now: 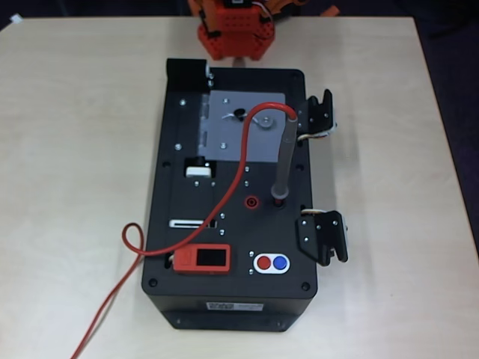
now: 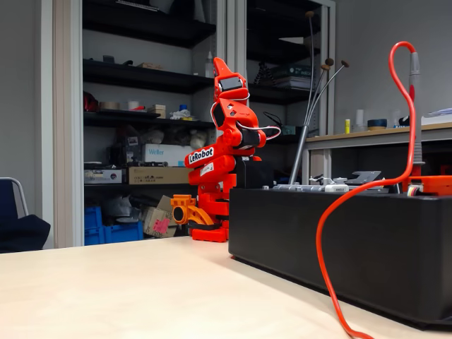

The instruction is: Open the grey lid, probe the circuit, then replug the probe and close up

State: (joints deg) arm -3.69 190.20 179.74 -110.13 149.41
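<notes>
The grey lid (image 1: 238, 138) lies flat and closed on the far part of the black box (image 1: 187, 295), its small knob (image 1: 238, 114) on top. The circuit is hidden under it. The probe (image 1: 283, 161) stands upright, its tip plugged into a socket on the box top; in the fixed view the probe (image 2: 415, 106) rises near the right edge. Its red cable (image 1: 224, 196) loops across the box and off the left side onto the table. My orange arm (image 1: 236, 30) is folded up behind the box. The gripper (image 2: 222, 70) points upward, away from everything, and looks shut and empty.
A round red socket (image 1: 252, 200) sits left of the probe's tip. A white slider tab (image 1: 198, 170), a red module with a dark screen (image 1: 202, 259) and red and blue buttons (image 1: 271, 262) lie nearer. Two black brackets (image 1: 323, 235) stick out on the right side.
</notes>
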